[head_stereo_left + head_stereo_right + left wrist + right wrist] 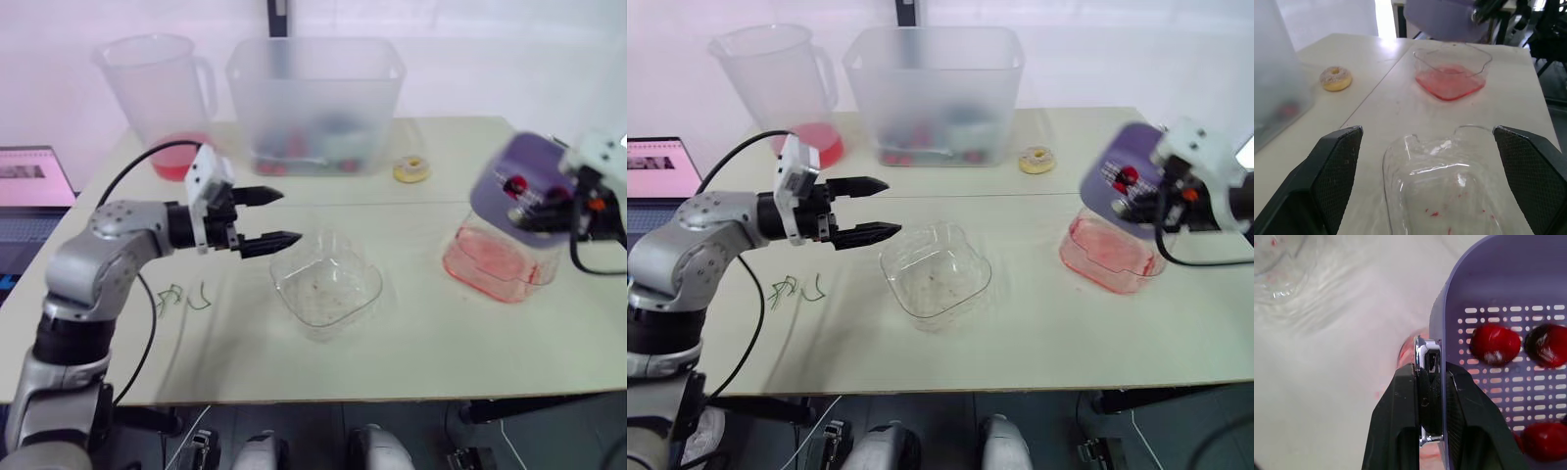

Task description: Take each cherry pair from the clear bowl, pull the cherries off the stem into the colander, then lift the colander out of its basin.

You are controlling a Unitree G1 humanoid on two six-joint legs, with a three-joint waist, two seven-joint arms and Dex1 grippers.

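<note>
Over the right of the table [411,352]: colander [519,176], cherries [1494,343] inside, tilted and raised just above its basin [495,266], rim clamped tight in the right gripper [1430,374]; left gripper [291,215], wide and empty, beside the clear bowl [372,284], well apart from the colander

A pale worktop [411,343] crossed by 1 seam meets a bright white wall [470,39] at 12 o'clock; dark floor [549,441] at 6 o'clock.

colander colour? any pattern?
The colander is plain pale purple, with rows of small slots in it. It shows best in the right wrist view.
</note>
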